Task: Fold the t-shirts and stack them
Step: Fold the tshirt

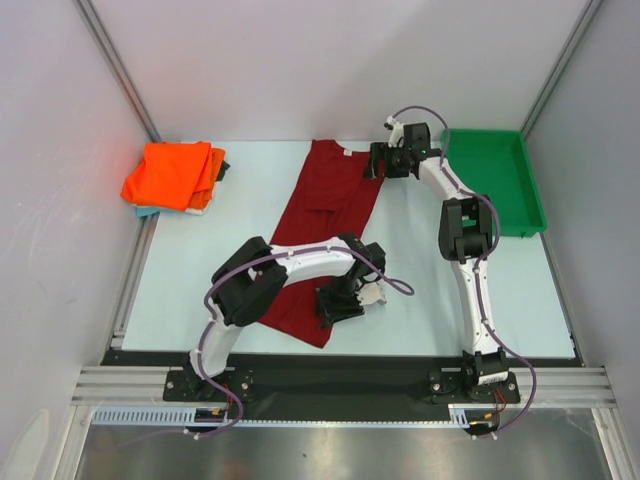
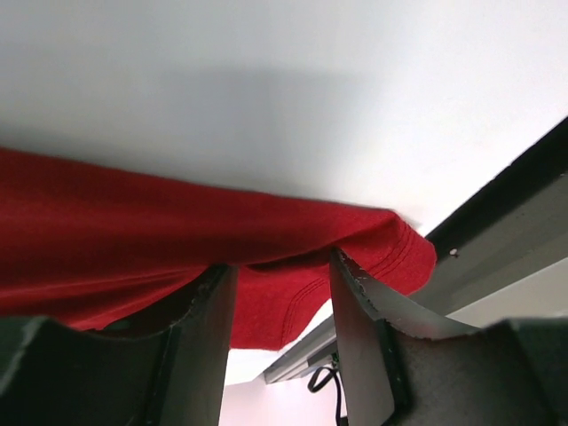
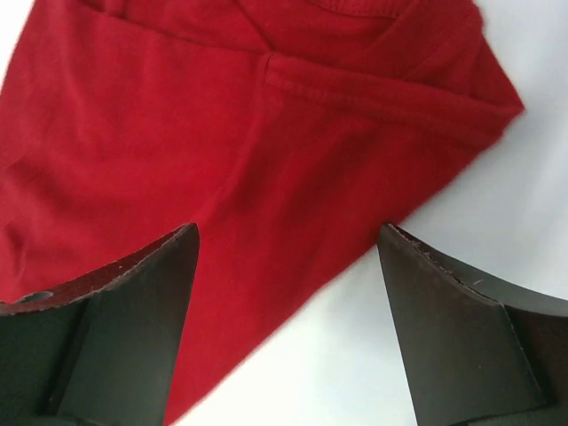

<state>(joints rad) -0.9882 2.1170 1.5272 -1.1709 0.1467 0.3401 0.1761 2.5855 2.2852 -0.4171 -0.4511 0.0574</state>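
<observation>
Though wrists miss it — orange shirt (image 1: pixel 172 175) overhead.

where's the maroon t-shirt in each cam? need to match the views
Top external: the maroon t-shirt lies mid-table, a long strip running from the far centre towards the near edge.
Left wrist: the maroon t-shirt is a band across the left and centre, with its hem corner at the right.
Right wrist: the maroon t-shirt fills the upper left.
Shared landmark: the pale table around it.

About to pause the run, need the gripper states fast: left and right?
Left gripper: partly closed, jaws either side of the red shirt hem.
Right gripper: open, holding nothing.
</observation>
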